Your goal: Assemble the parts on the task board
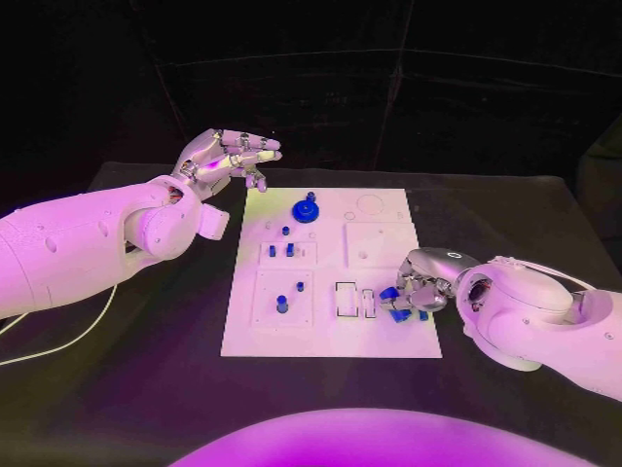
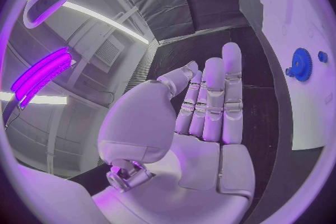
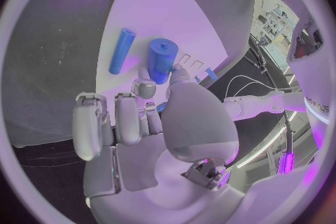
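Note:
The white task board (image 1: 381, 341) lies mid-table. My right hand (image 1: 423, 282) is over its near right corner. There its thumb and a fingertip pinch a stubby blue cylinder (image 3: 162, 59), with its end towards the board (image 3: 175, 5). A thin blue rod (image 3: 121, 50) lies loose beside it. More blue pieces (image 1: 399, 314) show under that hand. My left hand (image 1: 227, 156) hovers off the board's far left corner; its fingers (image 2: 210, 101) are slightly bent and close together and hold nothing. A blue gear (image 1: 307, 209) (image 2: 302, 64) sits on the far part of the board.
Small blue pegs (image 1: 281, 305) stand in the board's left-hand plates. Two narrow rectangular slots (image 1: 346, 299) lie just left of my right hand. A white cable (image 1: 58, 341) trails over the black table (image 1: 142, 389) under my left arm.

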Controlling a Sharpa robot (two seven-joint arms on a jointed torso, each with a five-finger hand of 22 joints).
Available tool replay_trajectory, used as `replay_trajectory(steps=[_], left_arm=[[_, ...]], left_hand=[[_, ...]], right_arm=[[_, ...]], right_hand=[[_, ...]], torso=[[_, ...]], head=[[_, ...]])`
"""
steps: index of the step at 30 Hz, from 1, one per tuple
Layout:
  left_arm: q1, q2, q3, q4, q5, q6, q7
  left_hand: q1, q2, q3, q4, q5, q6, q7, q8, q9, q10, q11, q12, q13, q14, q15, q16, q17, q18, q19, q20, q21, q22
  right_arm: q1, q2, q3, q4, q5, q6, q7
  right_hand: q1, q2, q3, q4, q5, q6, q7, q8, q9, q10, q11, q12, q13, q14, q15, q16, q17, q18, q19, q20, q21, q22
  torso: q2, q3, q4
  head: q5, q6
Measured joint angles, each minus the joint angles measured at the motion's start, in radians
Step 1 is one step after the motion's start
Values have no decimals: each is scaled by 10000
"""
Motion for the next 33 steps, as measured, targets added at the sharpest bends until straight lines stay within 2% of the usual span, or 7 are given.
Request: replay_trajectory(steps=[5, 11, 15, 22, 29, 33], left_arm=[[0, -4, -1, 1, 0, 9, -5], [0, 2, -1, 7, 0, 21, -14], [0, 2, -1, 12, 0, 29, -21], [0, -2, -3, 19, 0, 40, -35], [0, 9, -2, 38, 0, 54, -48], [0, 12, -2, 46, 1, 61, -52]], left_hand=[[0, 0, -27, 27, 0, 0, 0, 0, 0, 0, 0, 32, 0, 0, 0, 0, -22, 0, 0, 0, -40, -16], [0, 0, -27, 27, 0, 0, 0, 0, 0, 0, 0, 60, 0, 0, 0, 0, -24, 0, 0, 0, -40, -18], [0, 0, -27, 27, 0, 0, 0, 0, 0, 0, 0, 60, 0, 0, 0, 0, -24, -1, 0, 0, -40, -18], [0, 0, -27, 27, 0, 0, 0, 0, 0, 0, 0, 60, 0, 0, 0, 0, -23, -1, 0, 0, -40, -17], [0, 0, -27, 27, 0, 0, 0, 0, 0, 0, 0, 60, 0, 0, 0, 0, -23, 0, 0, 0, -40, -16], [0, 0, -27, 27, 0, 0, 0, 0, 0, 0, 0, 60, 0, 0, 0, 0, -23, 0, 0, 0, -40, -16]], right_arm=[[-16, -178, -14, 258, 376, -618, -54], [-9, -196, -4, 571, 1058, -1437, -32], [-6, -20, -2, 650, 1377, -1735, -10], [-4, 411, -1, 543, 1701, -1853, -12], [0, 997, 0, 207, 1892, -1815, -153], [2, 1213, 1, 34, 1952, -1780, -271]], right_hand=[[47, 29, -77, 50, 331, 120, -54, 108, 46, 123, -53, 81, 159, -36, -38, 81, 149, 0, 0, 0, 43, 0], [6, 156, -118, 89, 447, 121, -54, 117, 180, 159, -88, 81, 230, -37, -37, 96, 225, 1, 0, 0, 43, -1], [-20, 201, -154, 126, 535, 150, -84, 117, 237, 183, -113, 82, 261, -36, -37, 121, 248, 1, -39, -38, 83, -1], [-125, 306, -192, 153, 535, 160, -94, 116, 244, 196, -125, 82, 303, -36, -37, 120, 267, 1, -39, -38, 84, -1], [-285, 466, -289, 150, 534, 173, -107, 116, 314, 264, -123, 81, 323, -37, -36, 120, 256, 3, -39, -38, 84, -1], [-402, 582, -425, 148, 327, 178, -108, 116, 358, 264, -123, 81, 323, -37, -36, 120, 239, 3, -39, -38, 84, -1]], torso=[[-8, -2, -6], [-7, -12, -2], [0, -12, 6], [0, -12, 12], [0, -17, 17], [0, -18, 17]], head=[[0, 23], [-4, 30], [28, 31], [85, 10], [101, 31], [121, 29]])
